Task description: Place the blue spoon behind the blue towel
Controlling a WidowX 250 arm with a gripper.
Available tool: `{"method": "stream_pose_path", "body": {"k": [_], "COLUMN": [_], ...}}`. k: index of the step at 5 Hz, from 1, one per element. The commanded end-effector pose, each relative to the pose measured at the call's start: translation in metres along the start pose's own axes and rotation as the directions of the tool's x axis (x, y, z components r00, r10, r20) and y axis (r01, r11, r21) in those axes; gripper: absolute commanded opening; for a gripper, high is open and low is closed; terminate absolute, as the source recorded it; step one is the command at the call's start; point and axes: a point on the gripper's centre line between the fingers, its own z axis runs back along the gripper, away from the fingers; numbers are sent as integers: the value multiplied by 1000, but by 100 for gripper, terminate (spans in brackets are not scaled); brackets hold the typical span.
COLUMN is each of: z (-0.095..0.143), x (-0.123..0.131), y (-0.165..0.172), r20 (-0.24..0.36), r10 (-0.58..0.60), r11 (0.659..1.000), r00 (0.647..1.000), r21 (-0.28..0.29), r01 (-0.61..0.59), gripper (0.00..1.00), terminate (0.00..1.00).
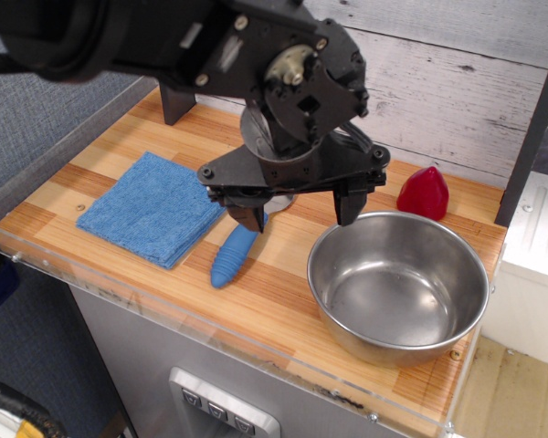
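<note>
The blue spoon (234, 255) lies on the wooden table (283, 292), its thick ribbed handle pointing toward 7 o'clock, its bowl hidden under the gripper (298, 215). The gripper hangs over the spoon's upper end with jaws spread wide, holding nothing. The blue towel (153, 206), square and folded, lies just beside the spoon at 9 o'clock. Bare wood shows at 12 o'clock of the towel. At 3 o'clock sits an empty steel bowl (398, 286); a red cone (424, 192) stands at its 12 o'clock.
</note>
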Motion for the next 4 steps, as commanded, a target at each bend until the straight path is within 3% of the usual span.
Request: {"method": "stream_pose_path", "body": {"k": [1,4], "z": [0,-15], "x": [0,23], "y": [0,69], "r20": [0,4], "r10": [0,41], "r11": [1000,997], "r00": [1000,999], "r21": [0,59], "r01": [0,-41], "gripper": [100,100], "terminate": [0,0]}}
